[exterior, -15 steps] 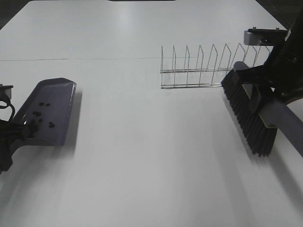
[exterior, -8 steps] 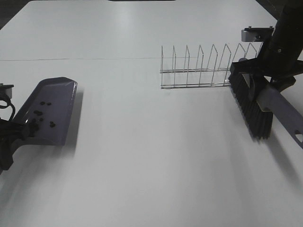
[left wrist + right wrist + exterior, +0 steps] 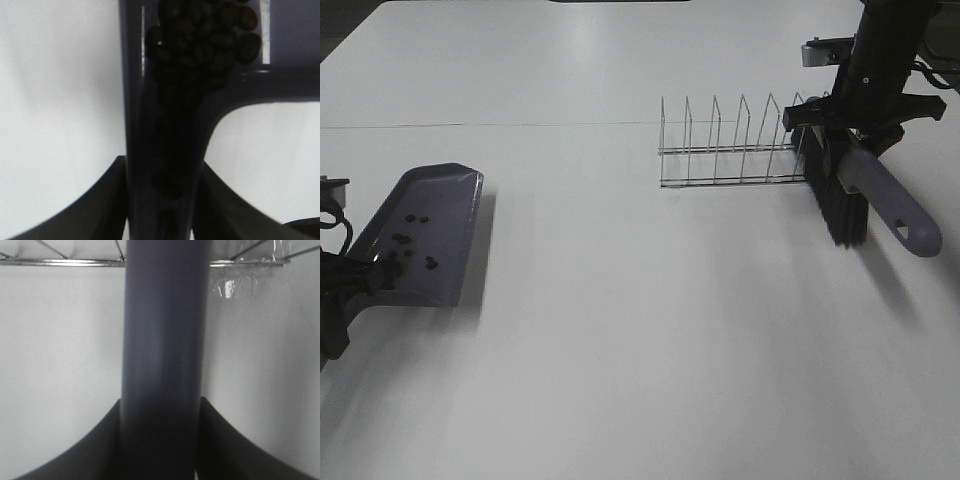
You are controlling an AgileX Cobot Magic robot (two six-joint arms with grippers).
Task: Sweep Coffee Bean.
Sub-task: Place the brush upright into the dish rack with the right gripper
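The purple-grey dustpan (image 3: 425,230) is at the table's left, tilted up a little, with several coffee beans (image 3: 403,243) in it. My left gripper (image 3: 342,283) is shut on its handle (image 3: 160,125). In the left wrist view the coffee beans (image 3: 200,35) are piled at the pan's handle end, and some lie down the handle's channel. My right gripper (image 3: 855,130) is shut on the brush handle (image 3: 162,340) and holds the brush (image 3: 838,200) just off the table, bristles down, at the right end of the wire rack. No loose beans show on the table.
A wire dish rack (image 3: 735,150) stands at the middle right of the white table (image 3: 640,330), touching or nearly touching the brush; its bottom rail also shows in the right wrist view (image 3: 60,261). A thin seam line (image 3: 490,125) crosses the table behind the dustpan.
My right arm has carried the brush back and left to the rack's right end and turned it, so the handle end now points to the front right. The left arm and dustpan stayed still.
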